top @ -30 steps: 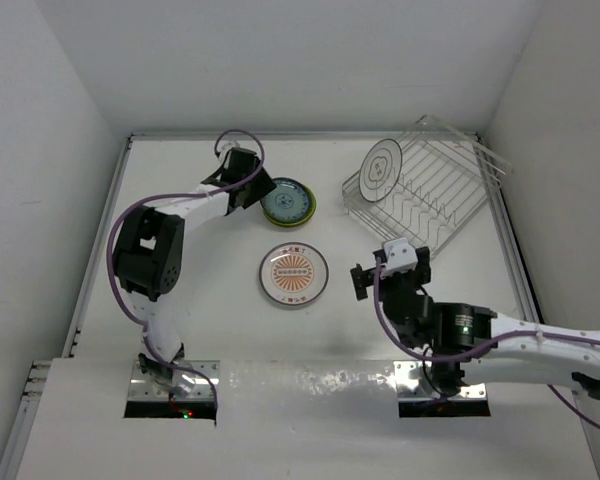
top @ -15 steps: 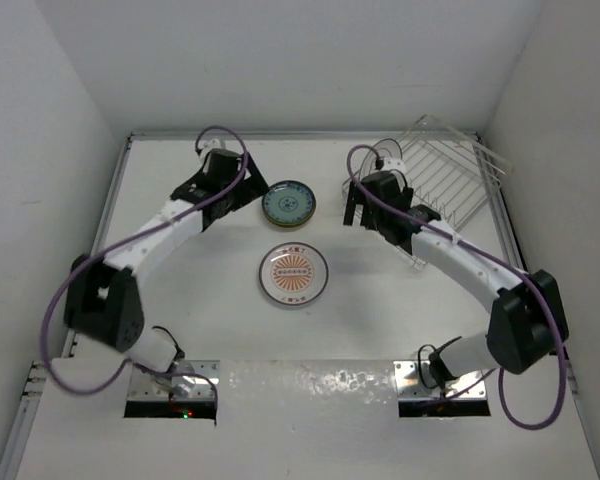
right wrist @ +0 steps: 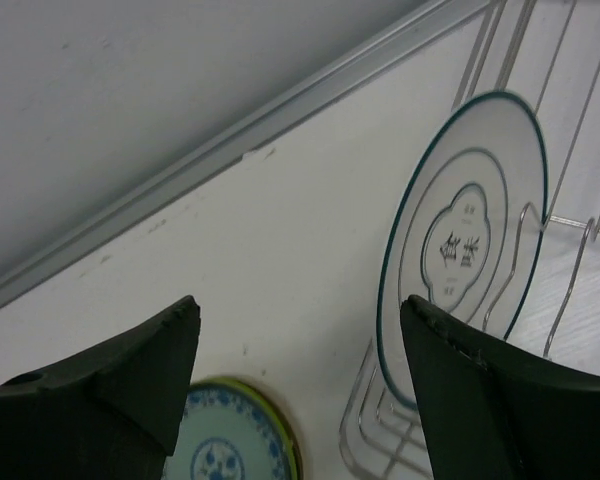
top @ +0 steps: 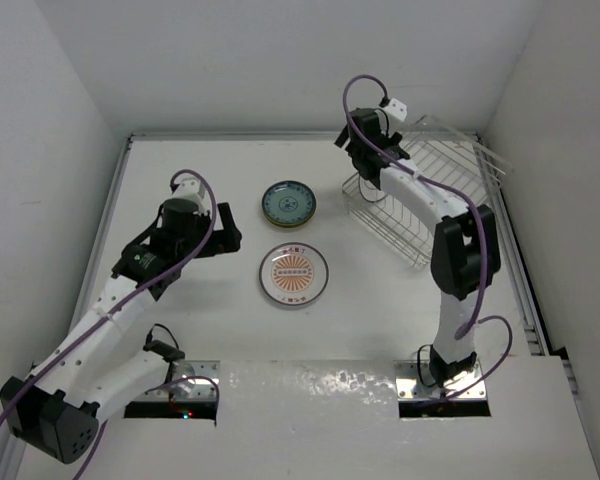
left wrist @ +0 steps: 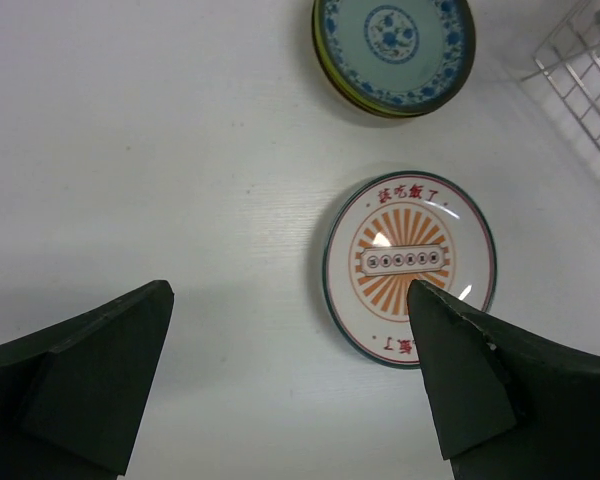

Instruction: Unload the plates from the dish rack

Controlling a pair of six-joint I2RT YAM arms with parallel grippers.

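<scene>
Near the rectangular silvery wire dish rack (top: 405, 228), the right claw (right wrist: 300, 300) gapes wide, facing its upright round white dark-patterned plate (right wrist: 467, 240); the left claw (left wrist: 290, 290) gapes too.

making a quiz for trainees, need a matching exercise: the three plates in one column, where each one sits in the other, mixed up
Things:
1. blue-patterned plate
2. orange sunburst plate
3. white plate with dark lettering

Places:
a. upright in the dish rack
b. flat on the table, nearer the arm bases
c. flat on the table, farther from the arm bases

Pairs: 1-c; 2-b; 3-a
</scene>
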